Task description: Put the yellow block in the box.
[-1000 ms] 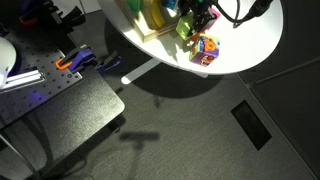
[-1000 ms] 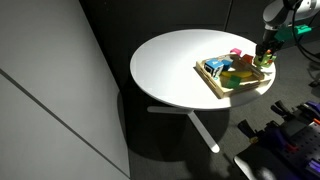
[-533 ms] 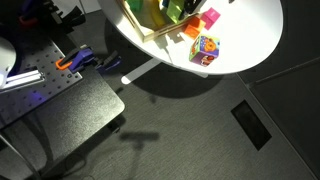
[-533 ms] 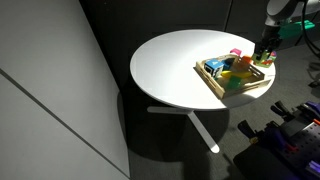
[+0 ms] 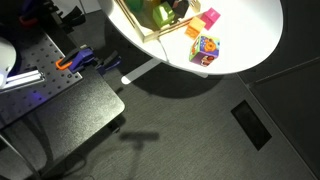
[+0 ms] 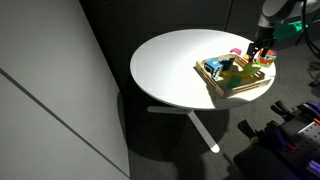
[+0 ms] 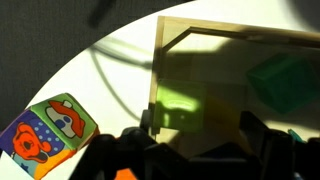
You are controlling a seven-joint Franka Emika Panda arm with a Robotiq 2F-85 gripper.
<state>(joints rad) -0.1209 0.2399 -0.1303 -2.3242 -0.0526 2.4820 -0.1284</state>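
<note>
The yellow block (image 7: 180, 103) lies inside the box (image 7: 158, 60), close to its near-left corner, lit lime-green in the wrist view. My gripper (image 7: 200, 128) hangs just above it with the jaws apart; the left finger (image 7: 150, 125) stands beside the block and nothing is held. In an exterior view the gripper (image 6: 260, 52) hovers over the far end of the box (image 6: 215, 85), where a yellow-green patch, the block (image 6: 236, 72), shows. From the opposite side the block (image 5: 160, 13) sits in the box (image 5: 165, 32) at the picture's top edge.
A multicoloured cube (image 5: 205, 48) and a pink block (image 5: 210, 18) stand on the round white table (image 6: 170, 65) just outside the box. A teal-green piece (image 7: 285, 85) lies in the box too. The table edge is near the cube (image 7: 50, 130).
The gripper carried the yellow block from beside the cube to over the box, then its jaws opened. The block now rests in the box.
</note>
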